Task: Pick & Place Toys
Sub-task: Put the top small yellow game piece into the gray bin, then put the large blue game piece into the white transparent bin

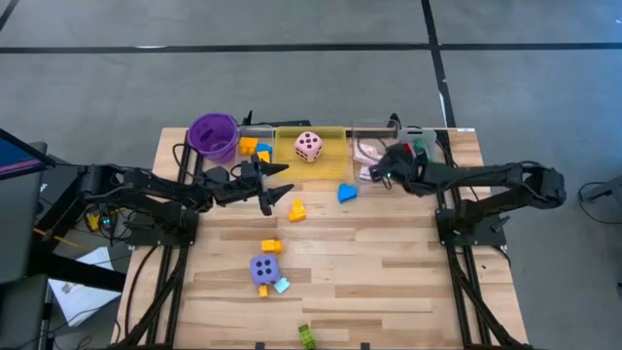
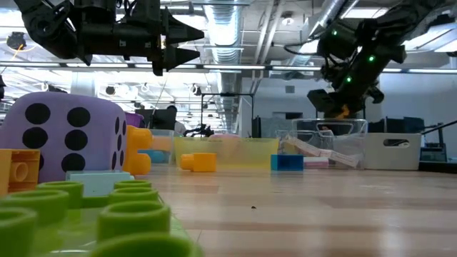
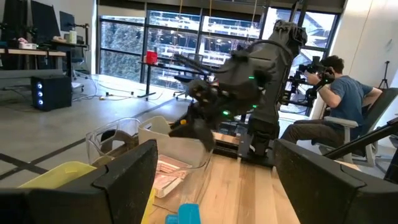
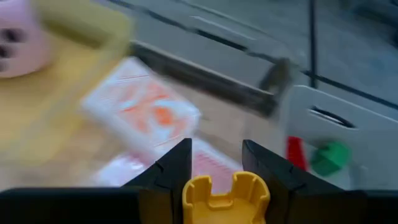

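Gripping a yellow block (image 4: 225,191), the right tool (image 4: 217,163) hovers above pink cards (image 4: 144,111).

Even overhead light falls on the wooden table (image 1: 340,262), shadows soft and short. At table height, ceiling strip lights glare and the nearest green block (image 2: 86,221) is out of focus. Motion blur smears the pink playing cards (image 4: 146,115) beyond the right gripper's (image 4: 216,163) jaws.

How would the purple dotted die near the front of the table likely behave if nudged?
The purple die has flat faces and sits squarely, so it would probably slide rather than roll. Its bulk and rounded corners suggest a light, hollow toy that a harder push could tip.
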